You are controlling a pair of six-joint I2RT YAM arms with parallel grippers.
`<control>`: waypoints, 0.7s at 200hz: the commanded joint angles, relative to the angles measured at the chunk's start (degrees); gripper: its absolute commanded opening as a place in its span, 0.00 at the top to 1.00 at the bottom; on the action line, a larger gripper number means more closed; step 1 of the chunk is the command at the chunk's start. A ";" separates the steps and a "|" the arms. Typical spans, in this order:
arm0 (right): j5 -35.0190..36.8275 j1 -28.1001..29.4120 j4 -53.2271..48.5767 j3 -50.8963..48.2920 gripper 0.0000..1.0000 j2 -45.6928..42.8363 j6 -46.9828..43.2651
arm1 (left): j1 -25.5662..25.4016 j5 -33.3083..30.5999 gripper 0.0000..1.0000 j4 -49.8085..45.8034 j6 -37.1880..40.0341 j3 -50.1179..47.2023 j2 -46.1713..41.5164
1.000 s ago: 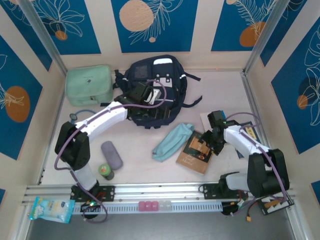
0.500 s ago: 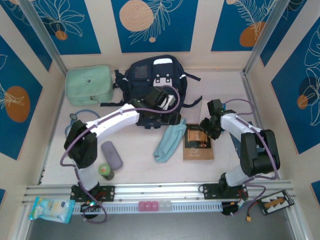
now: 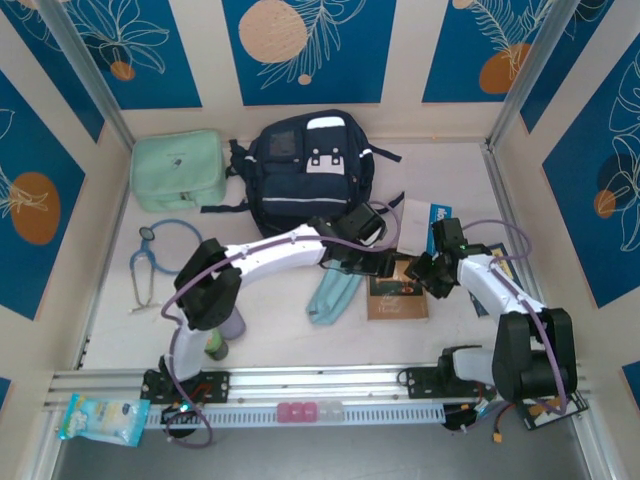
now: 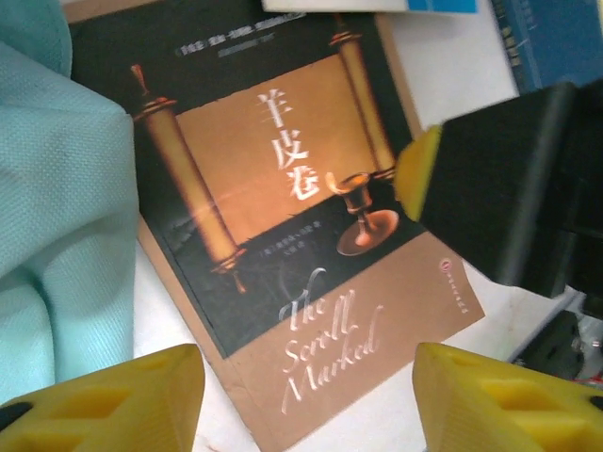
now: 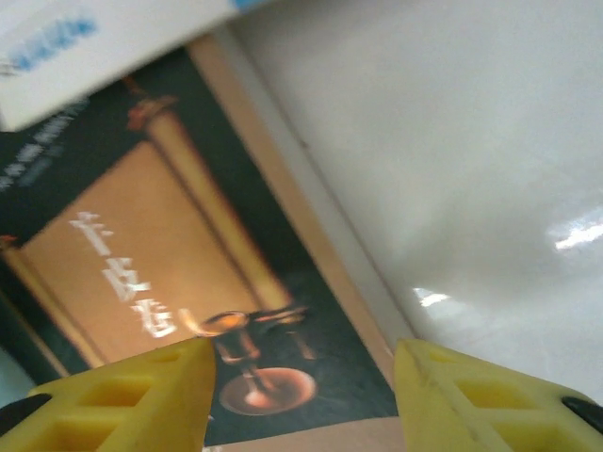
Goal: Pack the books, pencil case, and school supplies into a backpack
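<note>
Pale table [image 3: 270, 335]: L gripper [image 4: 306, 400] is swung off the backpack [image 3: 305, 165] & now poised over the brown book [image 3: 397, 298], fingers spread but narrowing. R gripper [image 5: 301, 395], also spread, is set at its rt edge. Book is squared beside the pencil case [image 3: 330, 295], unlifted; pickup judged near

Brown book [image 4: 283, 235] with tan scroll picture, light-blue pouch [image 4: 57, 207], navy backpack [image 3: 300, 170]
</note>
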 commanded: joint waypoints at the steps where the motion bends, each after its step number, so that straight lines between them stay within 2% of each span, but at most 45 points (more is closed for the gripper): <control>1: -5.25 -1.60 0.72 -1.24 0.50 1.17 -0.86 | 0.03 -0.35 0.44 -1.72 -6.08 2.52 2.61; 70: -11.63 -4.80 3.11 -1.47 0.62 6.78 -3.14 | -0.28 -3.23 0.51 -13.77 -9.48 14.05 12.63; 105: -12.95 -4.85 0.88 -1.40 0.61 5.37 -3.49 | -0.06 -9.12 0.49 -19.12 -8.76 15.69 13.09; 140: -13.98 -4.80 -1.36 -1.06 0.59 4.35 -4.97 | 0.28 -11.09 0.45 -19.23 -9.20 13.62 13.50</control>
